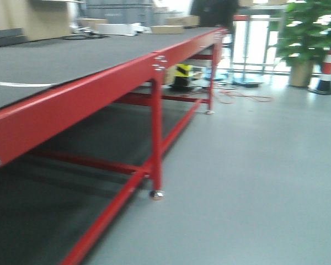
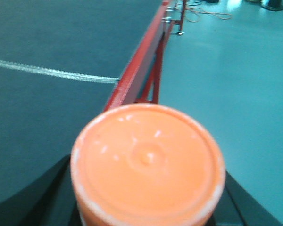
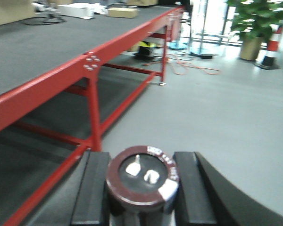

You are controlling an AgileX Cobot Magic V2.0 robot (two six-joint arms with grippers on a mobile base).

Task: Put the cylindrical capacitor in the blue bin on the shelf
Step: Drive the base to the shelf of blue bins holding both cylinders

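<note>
A long red-framed table (image 1: 99,83) is running away ahead and to the left of both hands, with open grey floor (image 1: 254,182) spreading out ahead and to their right. Neither the shelf nor the blue bin is showing in any view, so the carry is probably only part done.

The left gripper (image 2: 146,205) is sitting closed around an orange cylinder (image 2: 147,160). Its flat end is facing the wrist camera and its dark fingers are flanking it low on both sides.

The right gripper (image 3: 140,188) is holding the cylindrical capacitor (image 3: 142,176). Its two dark fingers (image 3: 92,188) are pressing on opposite sides of the body, closed down to the part's width. The capacitor is standing upright between them, top face up, with two small metal terminals and a dark red rim with a pale patch showing.

The part is looking small, rigid and light, and its smooth round wall is likely slippery and could twist or roll in flat pads. Gripping across the body, well below the rim and clear of the terminals, is the sensible hold, and that is roughly where the fingers are sitting.

The right wrist is pointing forward along the table's edge, tilted slightly down. The table frame is lying to its left.
</note>
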